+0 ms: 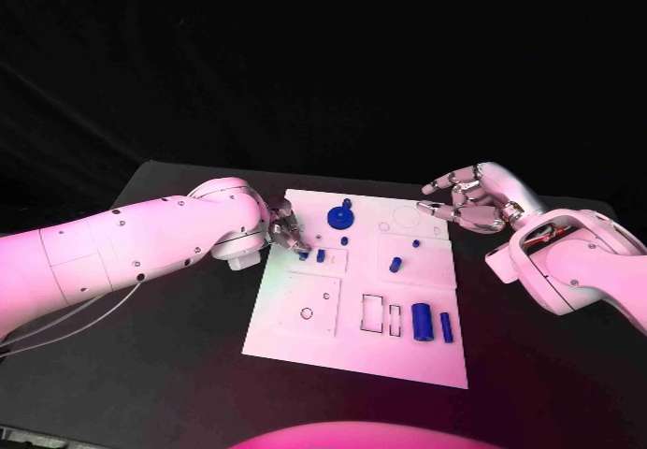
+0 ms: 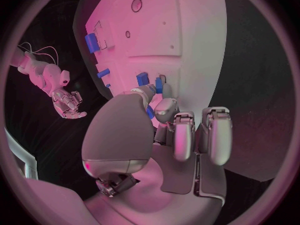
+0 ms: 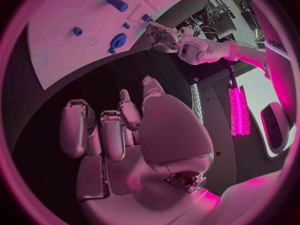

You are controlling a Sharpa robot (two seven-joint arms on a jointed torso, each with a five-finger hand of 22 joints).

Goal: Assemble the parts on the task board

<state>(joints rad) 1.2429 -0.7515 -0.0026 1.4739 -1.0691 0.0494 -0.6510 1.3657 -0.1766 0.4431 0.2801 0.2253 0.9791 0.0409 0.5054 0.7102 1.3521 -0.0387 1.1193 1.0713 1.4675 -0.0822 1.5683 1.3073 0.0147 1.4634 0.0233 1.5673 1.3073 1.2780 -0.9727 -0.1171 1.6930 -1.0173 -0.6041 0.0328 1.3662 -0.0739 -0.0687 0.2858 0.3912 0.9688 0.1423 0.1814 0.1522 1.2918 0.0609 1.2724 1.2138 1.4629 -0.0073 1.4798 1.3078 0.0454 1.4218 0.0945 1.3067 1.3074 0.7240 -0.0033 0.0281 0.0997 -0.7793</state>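
Your left hand [image 1: 287,234] is pinching a small blue part [image 1: 320,254] at the task board's [image 1: 405,360] upper left; next, push it straight down. Your right hand [image 1: 472,201] is hanging loosely curled, holding nothing.

The flat white rectangular task board [image 1: 353,355] lies mid-table on the black table [image 1: 162,374]. On it, at twelve o'clock, sits the round blue disc part with a knob [image 1: 341,217]. At five o'clock the blue cylinder part [image 1: 422,321] lies just left of the slim blue bar part [image 1: 446,326]. A small blue peg part [image 1: 395,265] stands near centre, toward two o'clock. The left silver hand [image 1: 287,234] is over the board's ten o'clock edge, the right silver hand [image 1: 467,200] beyond its two o'clock corner.
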